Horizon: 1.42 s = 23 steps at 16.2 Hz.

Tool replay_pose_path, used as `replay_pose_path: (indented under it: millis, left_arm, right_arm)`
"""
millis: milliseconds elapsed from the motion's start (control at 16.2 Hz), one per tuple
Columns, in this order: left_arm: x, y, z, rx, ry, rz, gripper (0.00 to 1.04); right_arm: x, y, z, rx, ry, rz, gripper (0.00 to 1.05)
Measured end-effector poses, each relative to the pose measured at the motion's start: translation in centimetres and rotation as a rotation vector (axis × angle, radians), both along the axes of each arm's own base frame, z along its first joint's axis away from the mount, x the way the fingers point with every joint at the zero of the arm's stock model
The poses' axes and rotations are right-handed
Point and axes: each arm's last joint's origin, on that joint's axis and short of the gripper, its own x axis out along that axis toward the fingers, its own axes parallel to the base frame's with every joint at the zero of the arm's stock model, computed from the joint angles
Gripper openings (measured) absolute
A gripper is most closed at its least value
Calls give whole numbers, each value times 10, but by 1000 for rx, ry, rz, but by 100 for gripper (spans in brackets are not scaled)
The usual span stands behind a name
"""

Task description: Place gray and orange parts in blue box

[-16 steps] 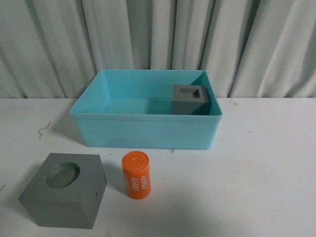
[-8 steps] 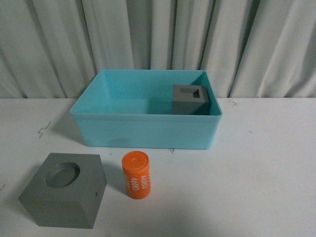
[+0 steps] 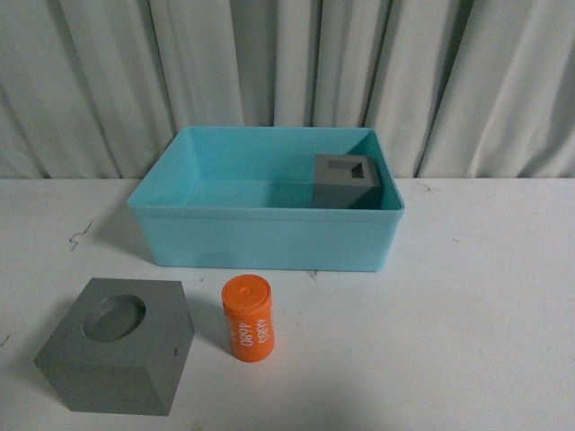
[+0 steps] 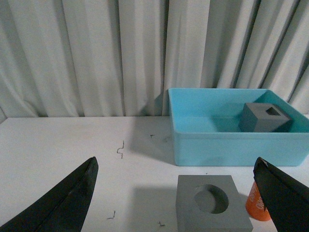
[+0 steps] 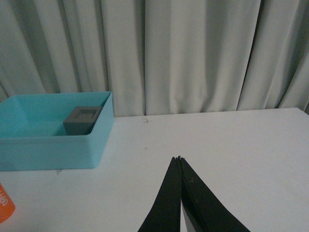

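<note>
While neither gripper holds anything, the light blue plastic box (image 3: 269, 241) stands far on the white table (image 3: 485, 305). In its far right corner sits the matte gray cube with a rectangular recess (image 3: 346, 182). The gray cube with a round recess (image 3: 117, 346) lies near and left, outside the box. The small orange cylinder with white digits (image 3: 249, 319) stands upright just right of it, not touching. The left gripper (image 4: 175, 162) has its jaws wide apart; the right gripper (image 5: 178, 160) has its jaws pressed together.
</note>
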Motion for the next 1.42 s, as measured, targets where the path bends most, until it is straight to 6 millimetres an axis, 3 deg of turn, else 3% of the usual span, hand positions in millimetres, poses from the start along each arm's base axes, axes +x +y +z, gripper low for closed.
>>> replay_pose_path:
  millis: [123, 308, 740, 925, 987, 1048, 1110, 1233, 1295, 1419]
  left_arm:
    - [0, 0, 0, 0, 0, 1, 98]
    - [0, 0, 0, 0, 0, 1, 98]
    - [0, 0, 0, 0, 0, 1, 98]
    - [0, 0, 0, 0, 0, 1, 98]
    - [-1, -1, -2, -21, 99, -30, 98]
    - [3, -8, 3, -103, 419, -126, 98]
    - [18, -23, 16, -141, 618, -184, 98]
    - [57, -63, 40, -102, 619, -211, 98]
    - [75, -81, 44, -77, 612, -207, 98]
    - [107, -110, 35, -23, 630, -195, 98]
  right_arm:
    - [0, 0, 0, 0, 0, 0, 2]
    - [0, 0, 0, -1, 0, 0, 23]
    - [0, 0, 0, 0, 0, 0, 100]
    - [0, 0, 0, 0, 0, 0, 98]
    - [0, 0, 0, 0, 0, 0, 98]
    - [0, 0, 0, 0, -2, -2, 98]
    - [0, 0, 0, 0, 0, 3, 98]
    - [0, 0, 0, 0, 0, 1, 98]
    - [0, 0, 0, 0, 0, 2, 98]
    - [0, 0, 0, 0, 0, 1, 98]
